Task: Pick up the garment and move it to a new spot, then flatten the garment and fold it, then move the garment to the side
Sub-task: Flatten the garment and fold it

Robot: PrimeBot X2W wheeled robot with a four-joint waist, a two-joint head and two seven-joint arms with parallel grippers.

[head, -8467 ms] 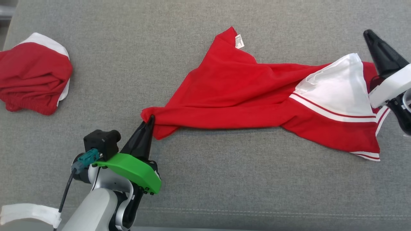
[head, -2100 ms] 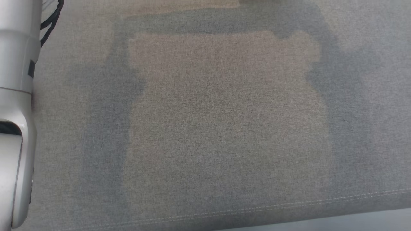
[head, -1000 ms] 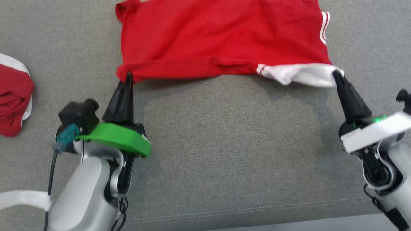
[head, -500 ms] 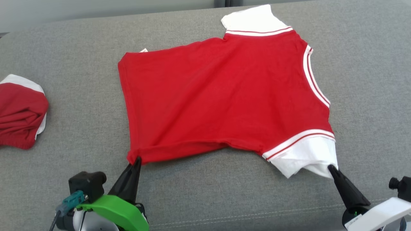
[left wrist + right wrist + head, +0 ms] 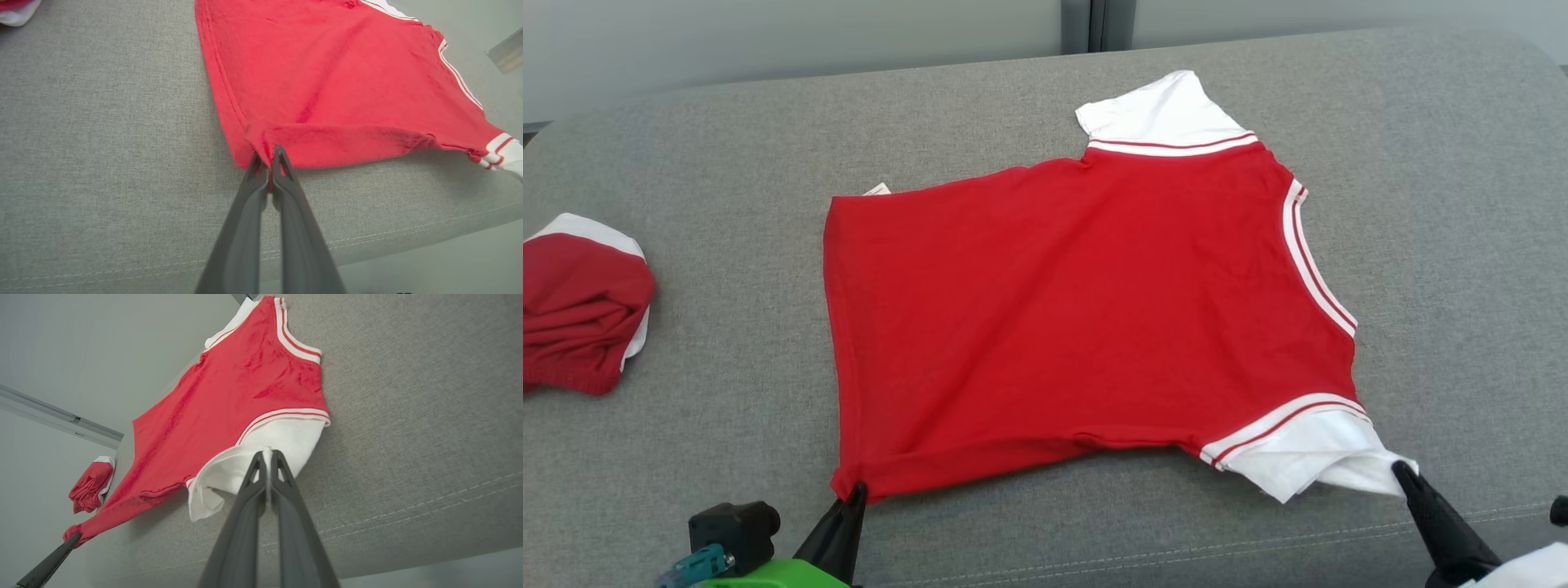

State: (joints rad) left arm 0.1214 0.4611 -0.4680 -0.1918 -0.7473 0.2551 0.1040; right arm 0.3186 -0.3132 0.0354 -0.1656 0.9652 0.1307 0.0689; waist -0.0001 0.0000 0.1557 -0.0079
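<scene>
1. Garment [image 5: 1086,310]: a red T-shirt of soft matte jersey, spread nearly flat in the middle of the grey cushion [image 5: 727,147], hem to my left, neck to my right.
2. Sleeves are white, each joined to the red by thin red and white stripes. The far sleeve [image 5: 1164,114] lies flat; the near sleeve [image 5: 1298,457] is bunched and drawn to a point.
3. The neck trim [image 5: 1319,269] is a curved white band with a red line.
4. My left pincer [image 5: 854,492] is closed tight on the near hem corner. Its long dark tapered fingers [image 5: 245,228] meet, and the cloth puckers at the tips.
5. My right pincer [image 5: 1401,472] is closed tight on the white cuff of the near sleeve.
6. A small white label [image 5: 876,189] sticks out at the far hem corner; its print is too small to read.
7. The cushion is coarse grey weave with rounded corners and a pale stitched seam [image 5: 1176,549] along its near edge.
8. A crumpled bundle [image 5: 580,314] of red and white cloth lies at my far left, well apart from the garment.
9. A glossy green mount [image 5: 768,572] sits behind my left pincer.
</scene>
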